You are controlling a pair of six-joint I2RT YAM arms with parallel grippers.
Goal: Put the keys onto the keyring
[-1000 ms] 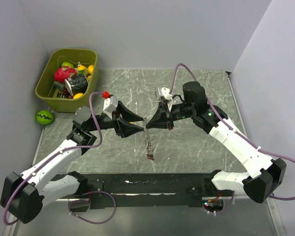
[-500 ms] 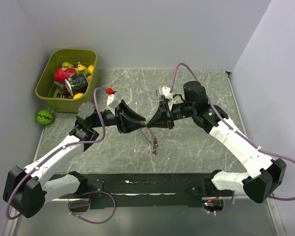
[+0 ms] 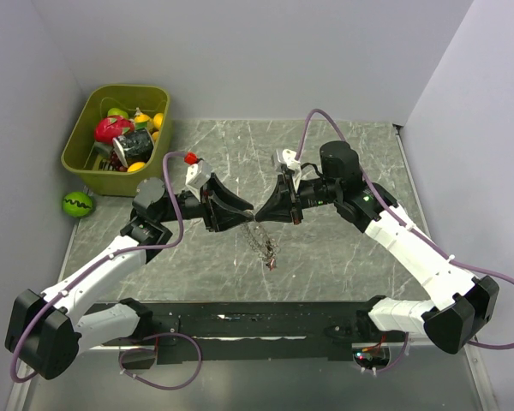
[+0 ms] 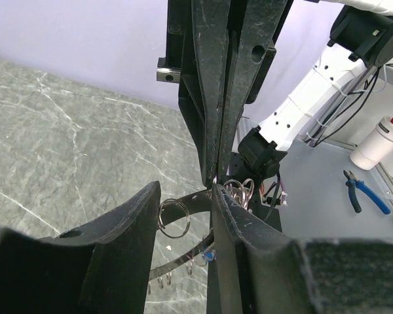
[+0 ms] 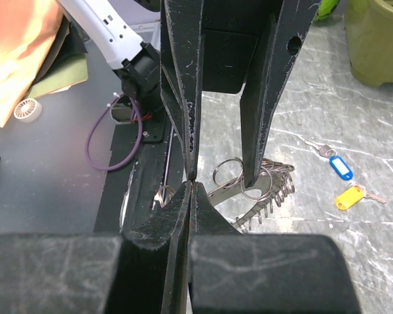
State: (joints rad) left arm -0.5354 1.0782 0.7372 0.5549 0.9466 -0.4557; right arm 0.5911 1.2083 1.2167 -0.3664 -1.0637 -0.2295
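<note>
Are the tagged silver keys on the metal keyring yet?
No, the blue-tagged key and yellow-tagged key lie on the marble tabletop, apart from the keyring.

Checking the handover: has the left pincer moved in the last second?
Yes. In the top view the left pincer has shifted right, away from the green bin, toward the right pincer.

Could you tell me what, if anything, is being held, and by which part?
The right gripper pinches the keyring at its top, the rest dangling. The left gripper, its fingers open, holds nothing.
</note>
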